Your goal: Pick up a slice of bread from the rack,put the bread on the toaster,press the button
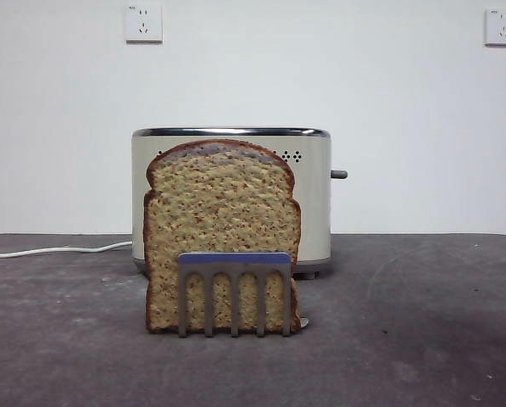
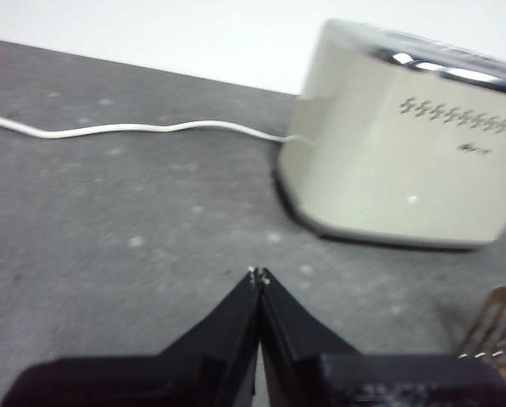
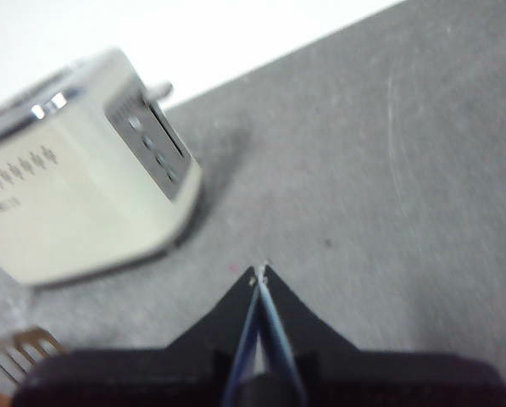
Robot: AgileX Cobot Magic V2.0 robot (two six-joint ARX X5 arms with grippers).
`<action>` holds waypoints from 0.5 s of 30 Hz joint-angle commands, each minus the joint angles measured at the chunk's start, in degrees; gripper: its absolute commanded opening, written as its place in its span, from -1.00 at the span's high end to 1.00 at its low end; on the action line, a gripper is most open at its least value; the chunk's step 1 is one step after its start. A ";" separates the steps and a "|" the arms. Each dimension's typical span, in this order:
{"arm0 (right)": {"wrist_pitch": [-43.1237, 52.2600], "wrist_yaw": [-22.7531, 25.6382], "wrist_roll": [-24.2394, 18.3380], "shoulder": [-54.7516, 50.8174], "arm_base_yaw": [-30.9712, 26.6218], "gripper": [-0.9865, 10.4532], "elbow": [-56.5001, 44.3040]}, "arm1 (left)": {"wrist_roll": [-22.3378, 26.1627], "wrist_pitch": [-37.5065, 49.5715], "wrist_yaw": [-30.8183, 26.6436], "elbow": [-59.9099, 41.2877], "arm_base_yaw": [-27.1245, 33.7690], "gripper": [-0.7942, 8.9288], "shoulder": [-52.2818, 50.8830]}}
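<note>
Rack: the rack (image 1: 234, 292) stood nearest on the grey table (image 1: 422, 339), its upright prongs joined by a bluish-grey bar; its prongs kept a slice upright, which left the top edge free to be gripped from above.
Bread: the slice of bread (image 1: 221, 208) stood on edge in the rack, just behind the front prongs, its domed crust rising well above the bar; it had not yet been lifted.
Left gripper: the left gripper (image 2: 258, 275) hung over bare table with its jaws pressed together on nothing; the toaster lay ahead of it and a corner of the rack showed beside it; it was already moving, off to one side.
Right gripper: the right gripper (image 3: 259, 273) was likewise clenched and empty, above the table on the toaster's lever side; that side seemed to suit it for the pressing step, though which arm would do what could not be told.
Toaster: the toaster (image 1: 314, 199) sat directly behind the bread, chrome slots facing up, so a lifted slice would need only a short carry back and down; its lever (image 1: 339, 174) stuck out from one end.
Cord: a white cord (image 1: 53, 250) ran from the toaster's other end across the table.
Wall: two sockets (image 1: 143, 23) sat high on the white wall.
Progress: judged at the very start; nothing held.
</note>
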 commanded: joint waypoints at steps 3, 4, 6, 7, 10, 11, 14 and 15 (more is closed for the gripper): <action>0.79 -0.13 1.42 3.08 0.04 0.85 6.12 | -2.89 -0.72 0.72 5.88 0.20 0.85 0.48; 0.79 -0.46 1.38 4.33 0.04 0.85 7.50 | -3.23 -0.94 0.96 6.93 0.20 0.85 0.76; 0.70 -2.21 0.85 7.26 0.09 0.85 10.47 | -3.28 -1.51 2.47 10.23 0.20 0.85 1.99; 0.70 -3.08 0.35 8.74 0.09 0.85 11.91 | -3.26 -1.68 3.28 11.61 0.20 0.85 2.60; -0.02 -6.47 -1.11 14.03 0.11 0.85 17.29 | -3.02 -3.34 6.23 16.48 0.20 0.85 5.29; -0.70 -7.80 -1.75 15.93 0.11 0.85 19.45 | -2.56 -4.39 7.02 18.34 0.20 0.85 6.43; -4.42 -11.58 -5.05 21.51 0.11 0.85 26.32 | 0.94 -8.04 10.43 23.80 0.20 0.85 10.12; -6.47 -12.55 -6.75 23.39 0.13 0.85 28.96 | 2.21 -9.44 12.02 25.73 0.20 0.85 11.52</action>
